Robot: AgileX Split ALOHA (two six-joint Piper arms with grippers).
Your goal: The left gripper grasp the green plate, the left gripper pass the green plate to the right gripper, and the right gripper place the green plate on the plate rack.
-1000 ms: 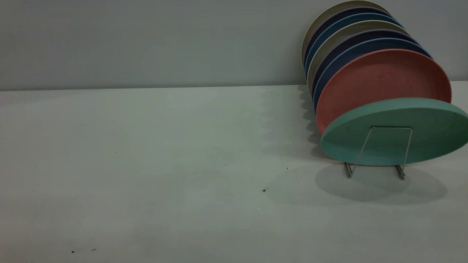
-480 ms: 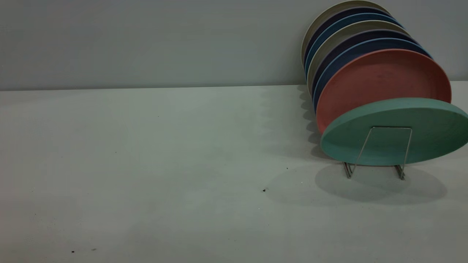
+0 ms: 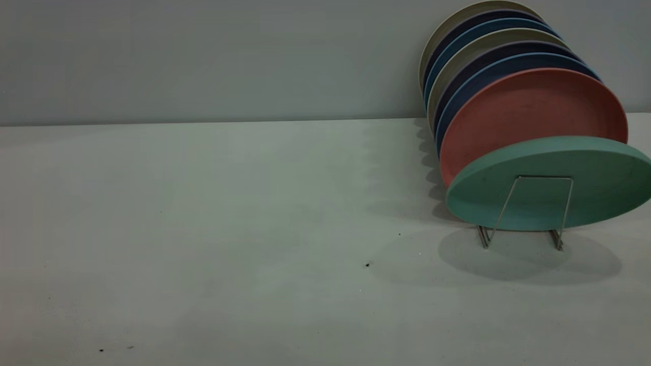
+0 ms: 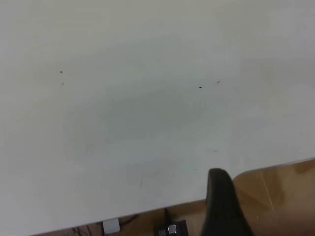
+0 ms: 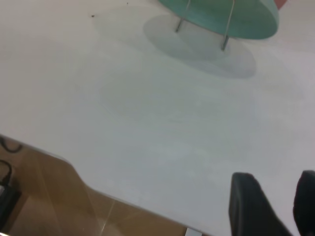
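On the table (image 3: 203, 229), the plate rack (image 3: 524, 213) carries the green plate (image 3: 552, 183) at its front end, leaning low against the front wire loop just before the salmon-pink plate (image 3: 529, 117), so the task looks done. Both arms sit withdrawn far from the rack: the right gripper (image 5: 273, 206) shows its jaws spread and empty, while of the left gripper (image 4: 224, 206) only 1 finger shows, so I cannot tell its state. Nothing has shifted since 1 second ago.

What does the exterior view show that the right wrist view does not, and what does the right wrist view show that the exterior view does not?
Only the exterior view shows most of the salmon-pink plate, the blue plates behind it and the wall. Only the right wrist view shows the right gripper, its fingers apart, near the table's edge, and the brown floor. Both show the green plate leaning in the plate rack on the table.
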